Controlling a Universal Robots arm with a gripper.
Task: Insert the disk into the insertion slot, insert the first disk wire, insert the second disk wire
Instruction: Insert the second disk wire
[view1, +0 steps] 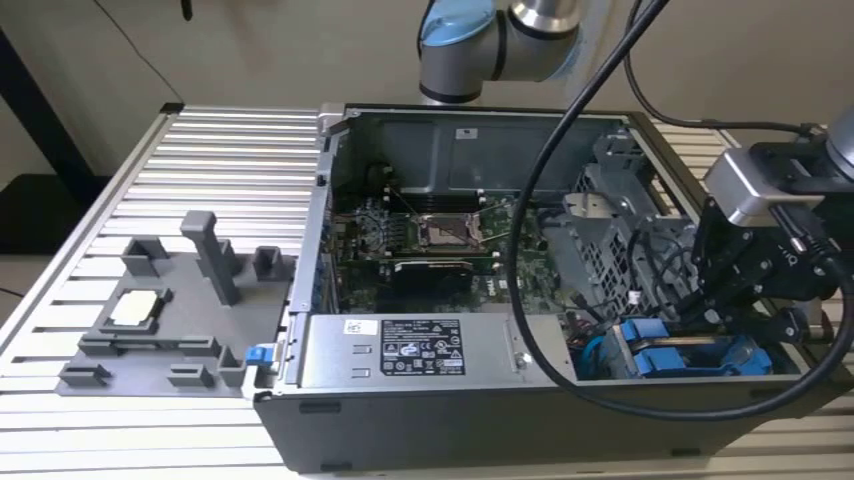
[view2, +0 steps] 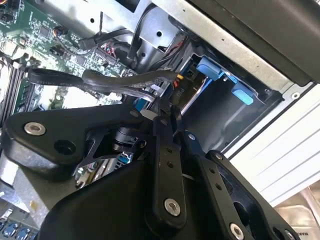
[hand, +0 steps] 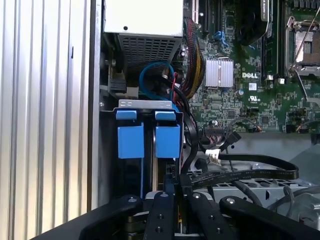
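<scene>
Bench: ribbed aluminium bench (view1: 200, 180) of parallel slats carries everything, against a plain beige wall.
Case: one open grey metal computer case (view1: 400, 430) lies on its side, so the arm reaches its inside from above.
Fixture: one grey plastic fixture plate with upright posts (view1: 200, 280) sits on the exterior view's left, well apart from the work.
Power supply: one silver labelled power-supply box (view1: 414, 350) sits along the case's near wall, beside the bay.
Insertion slot: grey drive-bay cage (view1: 694, 370) in the case's corner on the exterior view's right; its silver front bracket (hand: 145, 104) shows in the first wrist view.
Disk: bright blue plastic carrier of the disk (hand: 167, 137) stands inside that bay, so the disk looks already seated. Two blue carriers stand side by side in the bay; I judge the one nearer the motherboard to be the task's.
Wires: several flat black cables (hand: 250, 172) run from the motherboard towards the bay; which one is a disk wire I cannot tell.
End effector: black end effector (view2: 167, 112) hangs low over the bay, its two fingertips nearly together on what seems a small connector where the black cables (view2: 100, 80) end; the hold is likely but not plain.
</scene>
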